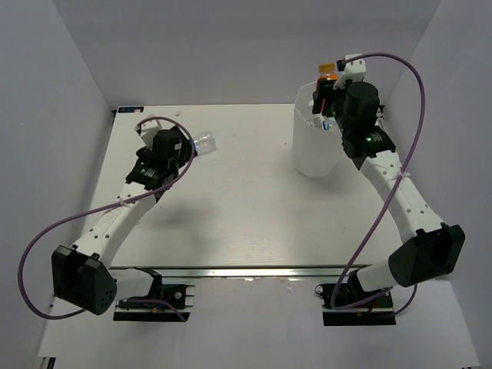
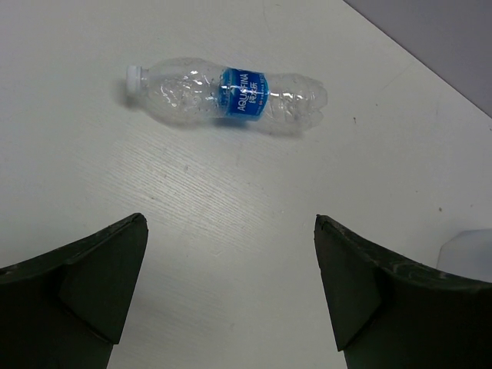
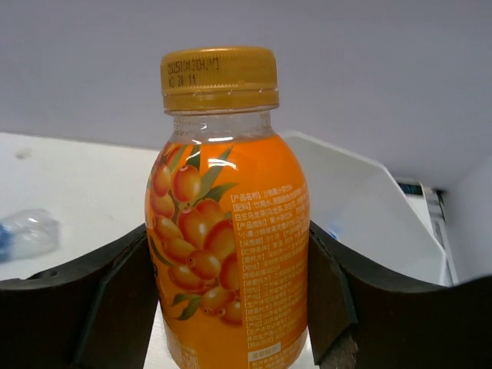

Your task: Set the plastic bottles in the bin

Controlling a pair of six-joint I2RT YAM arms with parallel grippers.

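Our right gripper (image 3: 229, 254) is letting go of the orange bottle (image 3: 227, 223) over the far rim of the bin (image 1: 311, 150); released early, it may miss. Our left gripper (image 2: 229, 231) gapes.

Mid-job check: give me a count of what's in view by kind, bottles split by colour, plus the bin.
Clear bottles with blue label: 2, one lying on the table, one in the bin
Orange bottle: 1, above the bin
White bin: 1
Total: 4 things. The bottom of the bin is out of sight, so anything else inside is not counted.
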